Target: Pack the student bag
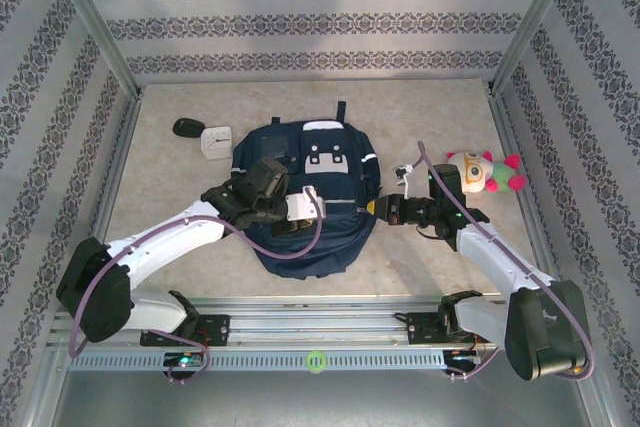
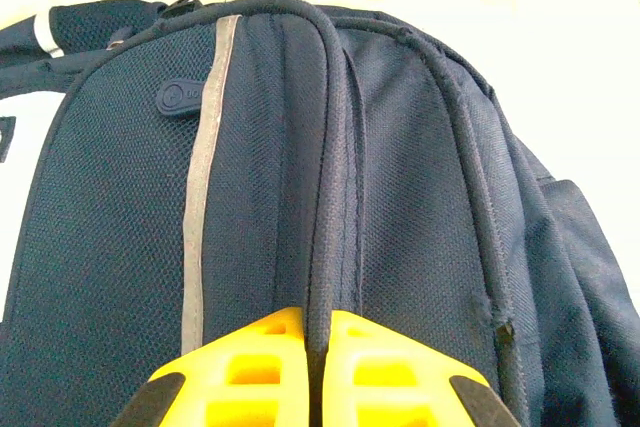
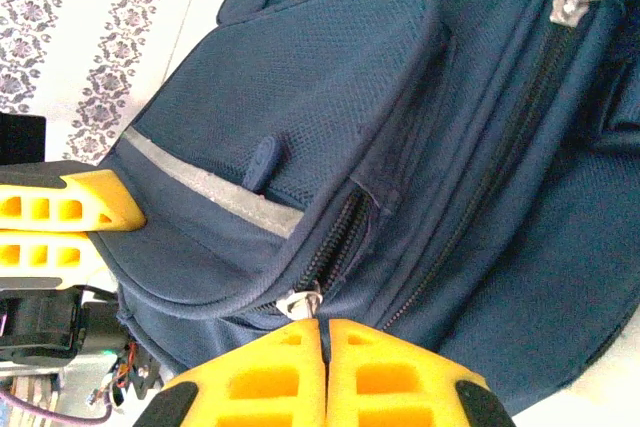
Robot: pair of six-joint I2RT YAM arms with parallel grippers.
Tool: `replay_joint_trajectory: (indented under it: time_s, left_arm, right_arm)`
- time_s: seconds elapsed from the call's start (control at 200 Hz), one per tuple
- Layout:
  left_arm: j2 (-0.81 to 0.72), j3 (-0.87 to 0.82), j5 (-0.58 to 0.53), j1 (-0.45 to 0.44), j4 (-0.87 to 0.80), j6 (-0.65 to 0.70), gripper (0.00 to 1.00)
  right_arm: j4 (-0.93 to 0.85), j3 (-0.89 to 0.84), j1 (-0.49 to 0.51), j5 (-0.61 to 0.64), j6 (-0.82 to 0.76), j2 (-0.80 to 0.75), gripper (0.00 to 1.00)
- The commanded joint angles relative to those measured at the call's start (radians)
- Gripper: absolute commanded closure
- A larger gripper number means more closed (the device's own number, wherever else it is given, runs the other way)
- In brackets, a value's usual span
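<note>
Step in hand: opening the bag (image 1: pixel 330 239), not packing yet. It lies flat mid-table, front up, between both arms.

L hand (image 2: pixel 318 335): fingers narrow, pinched on a raised seam ridge of the bag's front panel, prob. to anchor it. R hand (image 3: pixel 322 335): fingers near shut at the bag's right edge, silver zip pull (image 3: pixel 298 304) right at the tips, looks pinched. The zip run above the pull looks mostly closed; can't tell how far it's open under the flap.

Next move, my guess: R hand draws the pull along the zip track while L hand holds the fabric taut. Needs a pull in line w/ the teeth and round the curve at the corner, else the soft cloth bunches or the pull slips out.

Items to go in sit apart from the bag: plush toy (image 1: pixel 484 172) by the R arm, small white square thing (image 1: pixel 215 142) and a dark thing (image 1: pixel 186 127) at far left.

Table (image 1: pixel 440 272): pale beige, speckled, matte. Walls (image 1: pixel 300 22): white w/ grey patterned bands, metal frame posts at corners.
</note>
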Motion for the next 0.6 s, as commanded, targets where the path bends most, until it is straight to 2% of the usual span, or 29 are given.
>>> replay_joint_trajectory:
  time_s: [0.0,0.09,0.17,0.26,0.405,0.465,0.595]
  left_arm:
    - [-0.059,0.021,0.053,0.016,-0.129,-0.029,0.83]
    - [-0.074,0.025,0.031,-0.011,-0.034,-0.125,0.51]
    - [-0.055,0.07,0.04,-0.041,0.004,-0.194,0.4]
    - [-0.006,0.116,-0.019,-0.096,0.066,-0.271,0.35]
    - [0.104,0.164,-0.126,-0.19,0.133,-0.257,0.29]
    - [0.162,0.187,-0.202,-0.212,0.148,-0.266,0.28]
    - [0.254,0.221,-0.251,-0.225,0.141,-0.251,0.27]
  right_arm:
    - [0.009,0.013,-0.002,0.098,-0.003,-0.032,1.0]
    - [0.01,0.008,0.009,0.105,0.005,-0.029,1.0]
    - [0.009,0.004,0.018,0.112,0.009,-0.03,1.0]
    - [0.011,0.002,0.026,0.118,0.013,-0.033,1.0]
    - [0.01,0.0,0.032,0.119,0.013,-0.027,1.0]
    - [0.011,-0.001,0.033,0.119,0.014,-0.027,1.0]
    - [0.014,-0.003,0.039,0.119,0.018,-0.034,1.0]
